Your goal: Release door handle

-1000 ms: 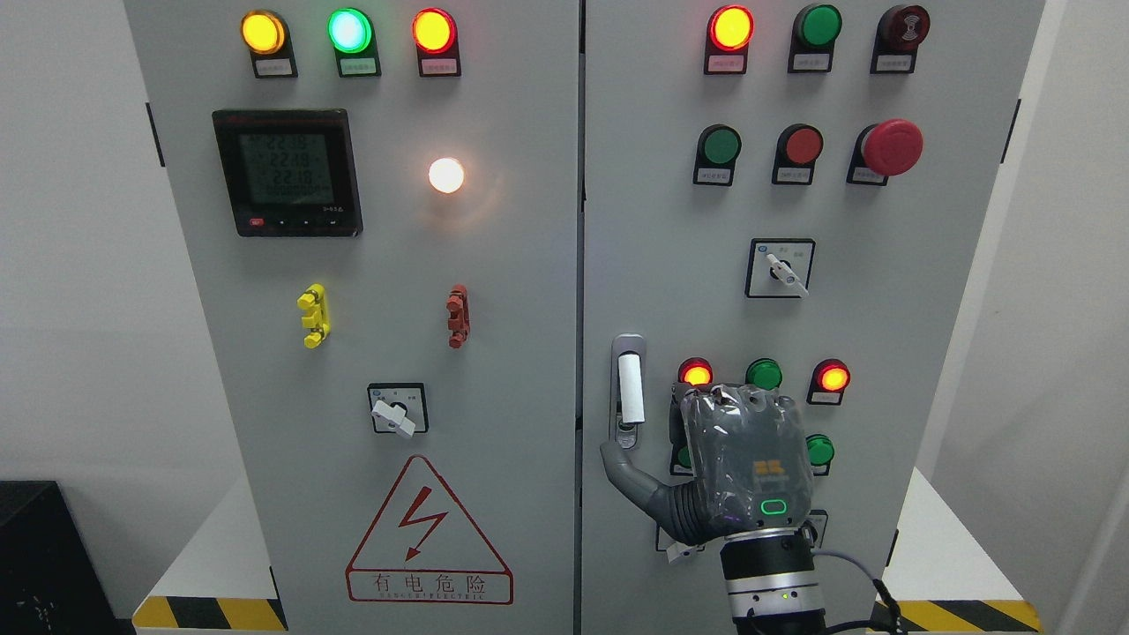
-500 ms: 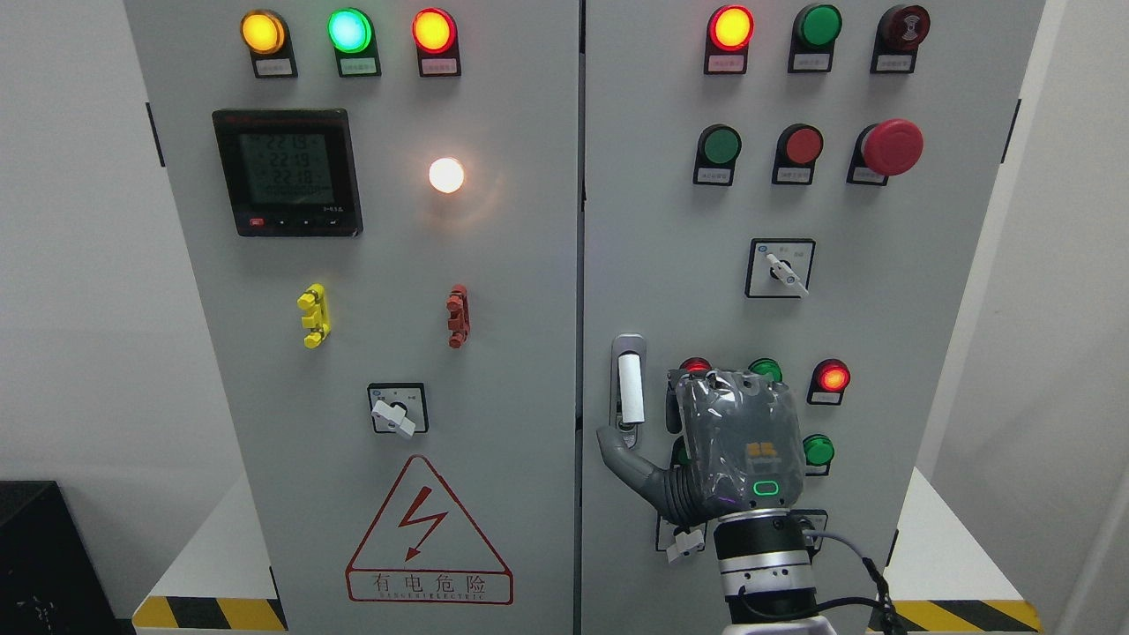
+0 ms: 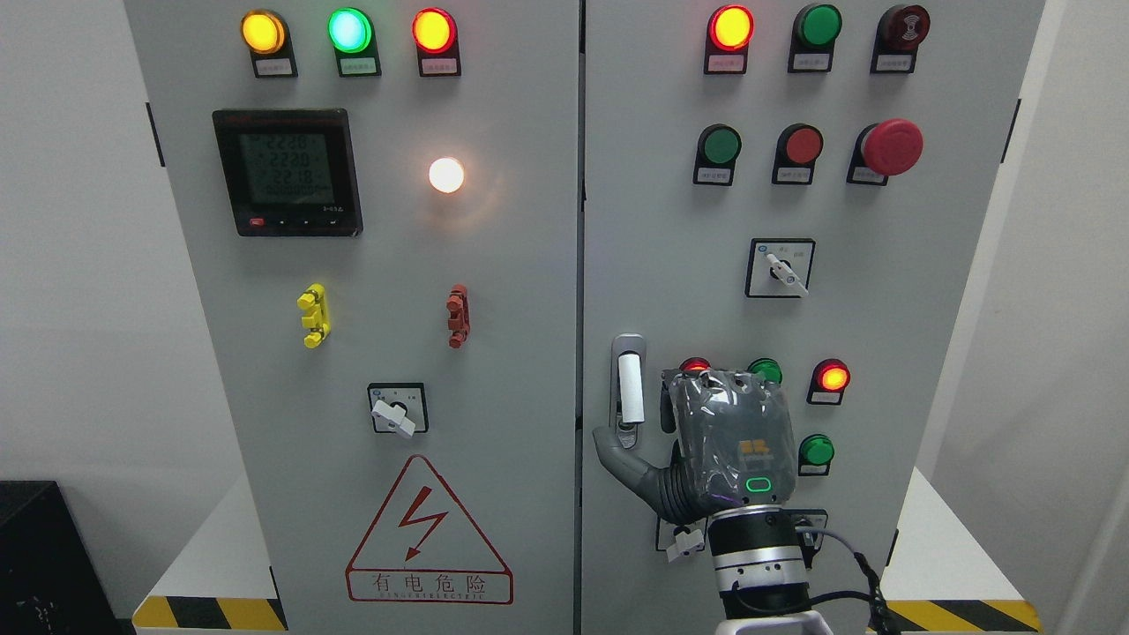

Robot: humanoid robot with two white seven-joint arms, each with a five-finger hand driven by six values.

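You have one right robot hand in view, grey and wrapped in glossy clear film, raised against the right door of the grey two-door metal cabinet. Its thumb reaches left to the foot of the single silver recessed door handle with a white cylindrical grip, apparently touching it; the back of the palm hides the other digits, so you cannot tell how far it is open. The handle sits upright just right of the door seam. Bare panel lies above the handle, below one rotary selector switch.
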